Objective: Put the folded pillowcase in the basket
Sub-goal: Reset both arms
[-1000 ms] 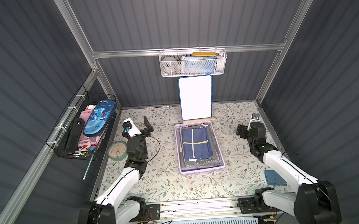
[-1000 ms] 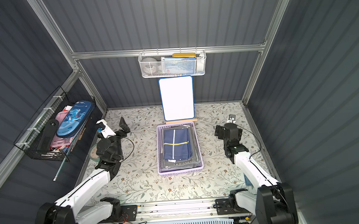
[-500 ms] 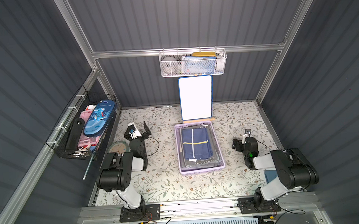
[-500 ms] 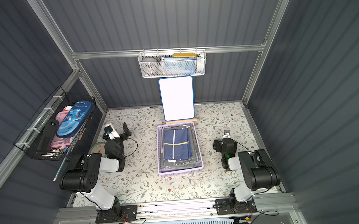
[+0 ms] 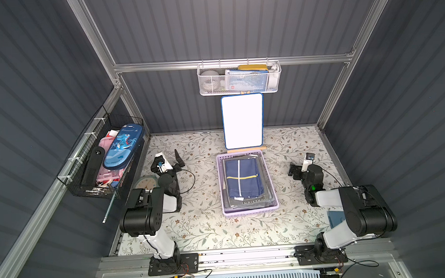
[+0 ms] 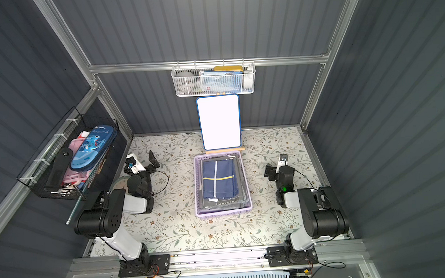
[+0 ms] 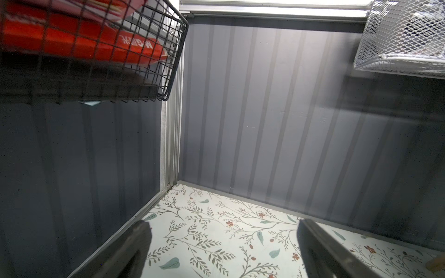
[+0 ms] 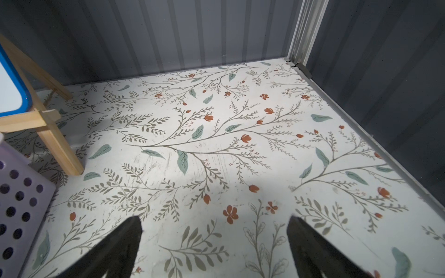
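The folded pillowcase (image 5: pixel 243 178) (image 6: pixel 218 179), navy with a white and a yellow stripe, lies flat inside the pale lilac basket (image 5: pixel 249 212) (image 6: pixel 223 213) on top of grey folded cloth. The basket stands mid-table; one holed corner (image 8: pixel 19 204) shows in the right wrist view. My left gripper (image 5: pixel 170 160) (image 6: pixel 142 161) (image 7: pixel 222 225) is open and empty, well left of the basket and facing the back left corner. My right gripper (image 5: pixel 301 164) (image 6: pixel 276 165) (image 8: pixel 214 220) is open and empty over bare tabletop, right of the basket.
A whiteboard on a wooden easel (image 5: pixel 242 122) stands just behind the basket. A white mesh basket (image 5: pixel 239 78) hangs on the back wall and a black wire basket (image 5: pixel 101 160) on the left wall. A clock (image 5: pixel 146 181) lies beside the left arm, a blue object (image 5: pixel 334 218) beside the right arm.
Both arms' elbows have swung forward from beyond the table's front edge and the grippers have come lower, with both grippers still open. The pillowcase has stayed in the basket.
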Tool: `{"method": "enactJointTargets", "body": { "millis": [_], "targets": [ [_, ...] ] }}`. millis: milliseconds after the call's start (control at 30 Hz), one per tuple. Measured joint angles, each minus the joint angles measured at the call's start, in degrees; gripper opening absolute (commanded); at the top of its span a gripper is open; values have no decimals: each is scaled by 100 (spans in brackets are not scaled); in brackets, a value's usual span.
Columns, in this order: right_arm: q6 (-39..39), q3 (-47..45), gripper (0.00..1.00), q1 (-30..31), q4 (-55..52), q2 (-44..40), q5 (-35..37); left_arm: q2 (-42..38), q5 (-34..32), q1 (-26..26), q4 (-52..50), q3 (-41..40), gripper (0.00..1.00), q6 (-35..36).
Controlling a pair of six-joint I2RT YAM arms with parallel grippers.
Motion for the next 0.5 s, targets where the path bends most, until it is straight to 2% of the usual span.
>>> {"method": "enactJointTargets", "body": {
  "millis": [500],
  "targets": [
    [2,0,99,-2,0,0,-4,0,98,44,-4,2,99,-22]
  ]
}}
